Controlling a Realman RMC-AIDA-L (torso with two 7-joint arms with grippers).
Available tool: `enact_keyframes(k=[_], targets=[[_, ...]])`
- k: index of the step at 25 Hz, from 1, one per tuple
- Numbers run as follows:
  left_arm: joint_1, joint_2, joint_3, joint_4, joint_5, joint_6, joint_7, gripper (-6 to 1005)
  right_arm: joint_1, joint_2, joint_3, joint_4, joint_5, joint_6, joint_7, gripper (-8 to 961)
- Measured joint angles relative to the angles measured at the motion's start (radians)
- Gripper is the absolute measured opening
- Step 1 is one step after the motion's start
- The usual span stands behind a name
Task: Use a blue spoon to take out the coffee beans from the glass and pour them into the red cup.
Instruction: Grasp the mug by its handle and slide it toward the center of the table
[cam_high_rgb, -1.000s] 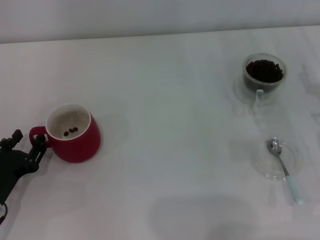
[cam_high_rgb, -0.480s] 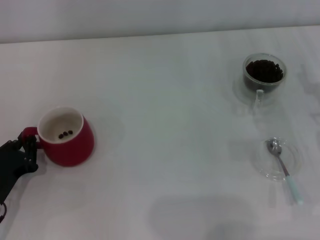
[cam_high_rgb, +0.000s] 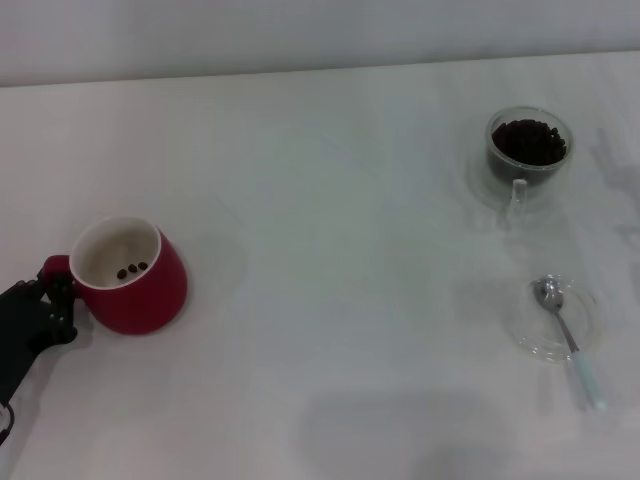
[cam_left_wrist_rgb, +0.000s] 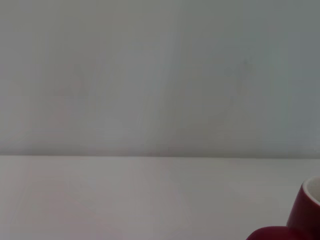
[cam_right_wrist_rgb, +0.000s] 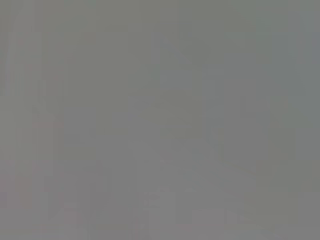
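Left gripper (cam_high_rgb: 52, 297) grips the cup (cam_high_rgb: 130, 276) handle, few beans (cam_high_rgb: 131, 269) inside. Spoon (cam_high_rgb: 566, 335) on saucer (cam_high_rgb: 590, 318), glass (cam_high_rgb: 528, 150) full. Right gripper out of view.

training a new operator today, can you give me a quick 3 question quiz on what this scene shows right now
1. True or false: the blue spoon lies with its bowl on the clear saucer.
2. Where are most of the coffee beans?
A. in the red cup
B. in the glass
C. loose on the table
3. Fill in: the left claw is at the red cup's ______.

Key
1. True. Its handle runs off the saucer's rim toward the robot.
2. B. The red cup holds only a few beans.
3. Handle. The right claw is not in view.
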Motion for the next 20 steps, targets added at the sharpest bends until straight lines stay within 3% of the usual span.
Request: enact_keyframes(k=[20], targets=[[-0.045, -0.005, 0.004, -0.028, 0.009, 0.003, 0.0, 108, 0.0, 0.0, 0.0, 0.001, -0.002, -0.001, 0.0, 855]])
